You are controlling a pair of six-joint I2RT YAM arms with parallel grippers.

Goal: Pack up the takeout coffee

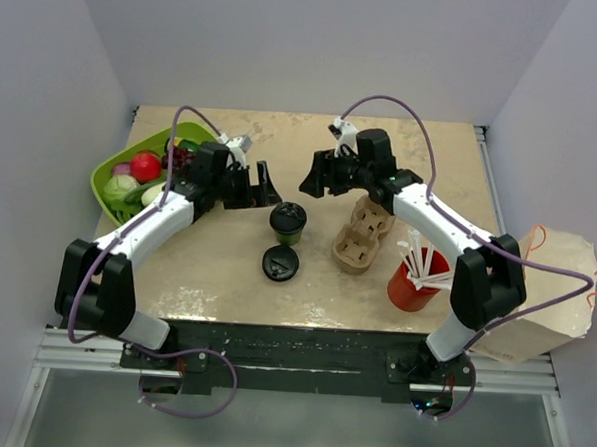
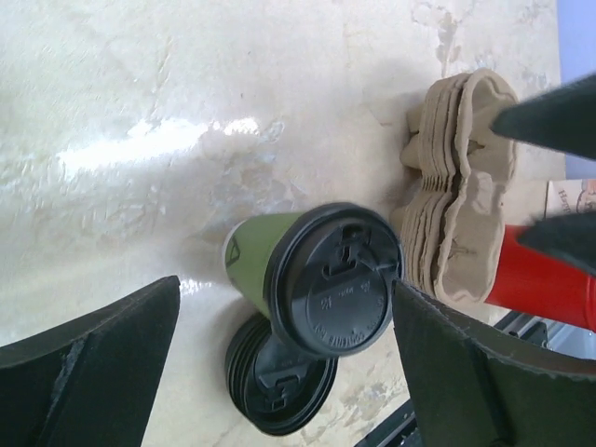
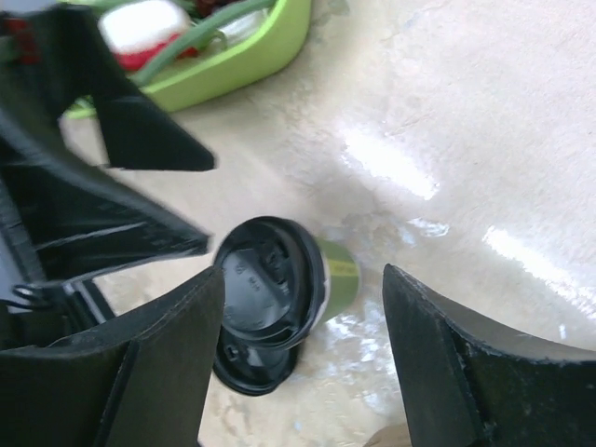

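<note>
Two grippers hang over the table point(image 1: 205, 279): left gripper point(image 1: 264, 187) and right gripper point(image 1: 317, 174) are both released, holding nothing. The lidded green cup point(image 1: 288, 222) stands upright between them, beside a loose lid point(image 1: 279, 265).

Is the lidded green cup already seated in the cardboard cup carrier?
No, the top view shows the green cup standing on the table beside the cardboard carrier, not in it.
</note>
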